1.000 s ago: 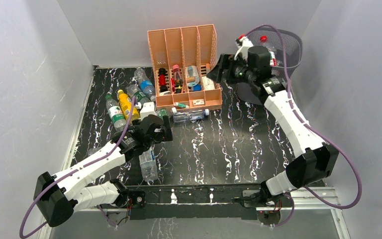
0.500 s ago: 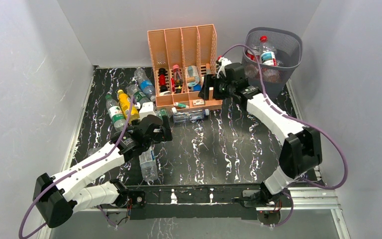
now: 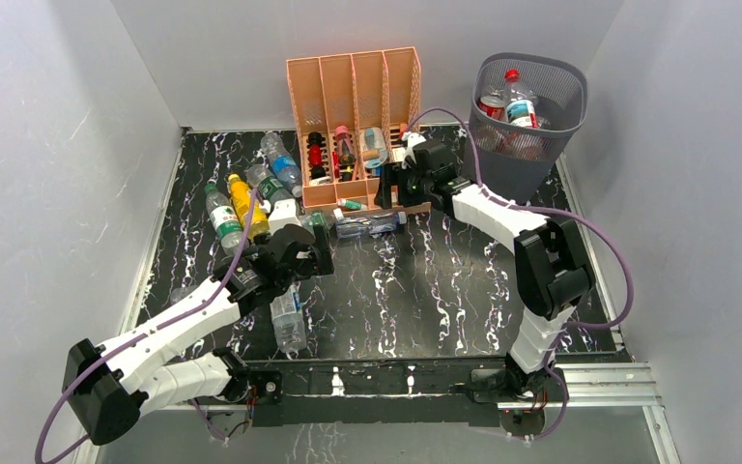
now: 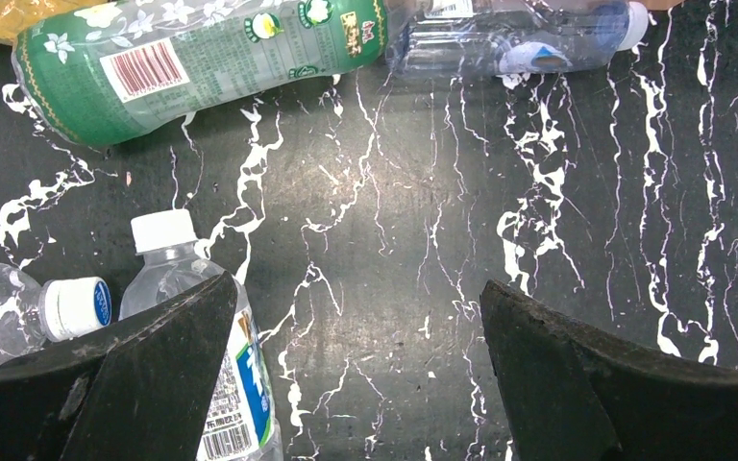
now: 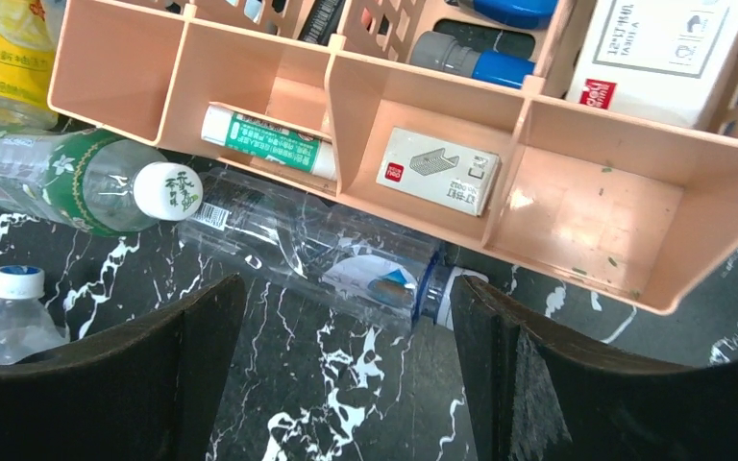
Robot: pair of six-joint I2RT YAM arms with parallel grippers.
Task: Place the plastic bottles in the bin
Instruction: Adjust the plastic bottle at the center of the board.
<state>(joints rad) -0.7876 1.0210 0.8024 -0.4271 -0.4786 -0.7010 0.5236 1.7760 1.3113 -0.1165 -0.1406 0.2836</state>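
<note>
The clear bottle is laid left-to-right on the bench just beside the near wall of the peach organizer, below the spread, empty right pincer, with its long axis run from finger to finger.

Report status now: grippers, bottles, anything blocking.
Left gripper open, empty. Right gripper open, above clear bottle close beside organizer. Some bottles in bin, many on table.

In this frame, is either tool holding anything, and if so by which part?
Nothing is held. The left tool is open and empty; the right tool is open above the clear plastic bottle lying in front of the peach plastic organizer.
</note>
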